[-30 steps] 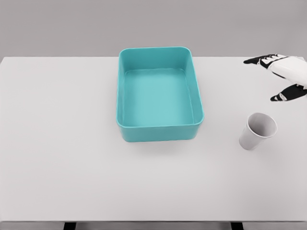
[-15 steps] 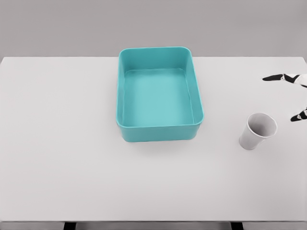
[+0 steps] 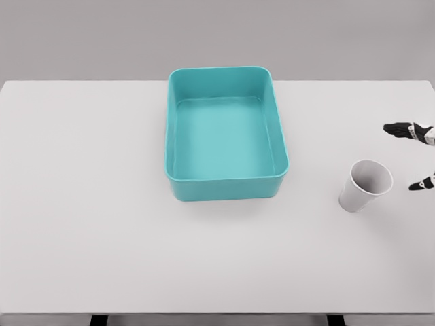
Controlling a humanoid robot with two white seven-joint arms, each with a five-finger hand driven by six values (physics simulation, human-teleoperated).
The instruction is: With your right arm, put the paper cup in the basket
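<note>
A white paper cup (image 3: 366,185) stands on the white table at the right, its mouth tipped toward me. The teal basket (image 3: 226,179) sits at the table's middle, with nothing in it. Only two black fingertips (image 3: 402,129) of my right hand (image 3: 411,156) poke in from the right edge, spread apart, just right of the cup and not touching it. The rest of that hand is out of frame. My left arm does not show.
The white table (image 3: 95,204) fills the view, with a grey wall behind. Its front edge runs along the bottom of the picture, its right edge near the hand.
The right hand has dropped down toward the cup's level and slid further off the right edge. Cup and basket have not moved.
</note>
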